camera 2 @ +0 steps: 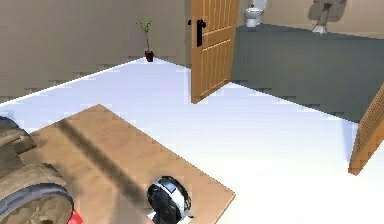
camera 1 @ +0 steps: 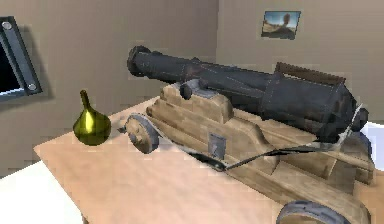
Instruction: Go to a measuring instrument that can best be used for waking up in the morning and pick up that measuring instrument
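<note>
1. A small round object with a black rim and pale face (camera 2: 168,198), by its shape probably the alarm clock, stands on the light-brown, smooth-grained wooden table (camera 2: 110,140). It sits close to the table's corner at the arm side view's bottom, beside open floor, so it looks reachable from there.
2. A large dark metal cannon on a pale wooden wheeled carriage (camera 1: 250,90) covers the table's middle, seemingly as a display piece.
3. A glossy yellow-green, narrow-necked vase (camera 1: 91,122) sits near the table's left edge in the forward view.
4. Whether the gripper grasps anything cannot be told.
</note>
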You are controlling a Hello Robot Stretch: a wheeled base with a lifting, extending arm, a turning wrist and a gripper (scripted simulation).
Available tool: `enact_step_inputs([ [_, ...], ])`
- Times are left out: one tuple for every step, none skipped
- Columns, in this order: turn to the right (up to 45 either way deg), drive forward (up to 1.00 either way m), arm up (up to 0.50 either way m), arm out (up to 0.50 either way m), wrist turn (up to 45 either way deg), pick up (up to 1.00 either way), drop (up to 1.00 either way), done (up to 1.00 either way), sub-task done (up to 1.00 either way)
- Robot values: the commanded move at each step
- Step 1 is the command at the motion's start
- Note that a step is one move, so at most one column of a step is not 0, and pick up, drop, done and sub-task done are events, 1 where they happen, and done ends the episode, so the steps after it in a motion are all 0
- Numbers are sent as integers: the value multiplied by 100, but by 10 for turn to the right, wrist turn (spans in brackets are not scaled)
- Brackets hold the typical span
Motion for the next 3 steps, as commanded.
enact_step_inputs([
  [0,0,36,0,0,0,0,0,0],
  [0,0,0,0,450,0,0,0,0],
  [0,0,0,0,450,0,0,0,0],
])
